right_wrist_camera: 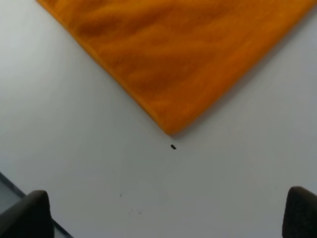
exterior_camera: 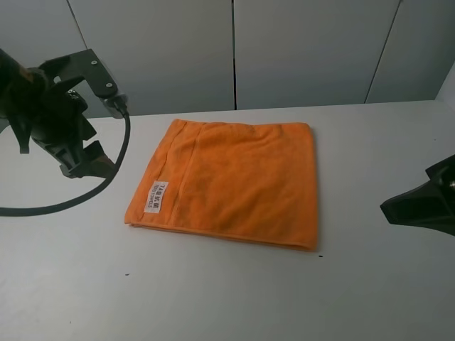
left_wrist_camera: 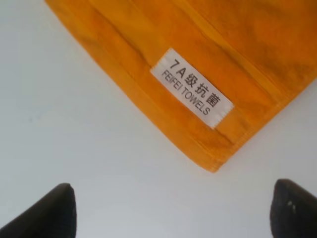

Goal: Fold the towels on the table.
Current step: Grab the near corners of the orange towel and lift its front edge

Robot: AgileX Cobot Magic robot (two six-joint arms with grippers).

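Note:
The orange towel (exterior_camera: 231, 181) lies flat in the middle of the white table (exterior_camera: 227, 298), folded into a rectangle, with a white printed label (exterior_camera: 156, 197) near its front left corner. My left gripper (exterior_camera: 82, 160) hangs above the table left of the towel, apart from it. In the left wrist view the towel's corner (left_wrist_camera: 198, 84) and its label (left_wrist_camera: 192, 88) show beyond my open, empty left gripper (left_wrist_camera: 171, 208). My right gripper (exterior_camera: 409, 207) is at the right edge, clear of the towel. In the right wrist view it (right_wrist_camera: 168, 213) is open before the towel's front right corner (right_wrist_camera: 168, 59).
A black cable (exterior_camera: 85, 195) loops from the left arm over the table's left side. Grey wall panels (exterior_camera: 306, 50) stand behind the table. A tiny dark speck (right_wrist_camera: 173, 147) lies by the towel's front right corner.

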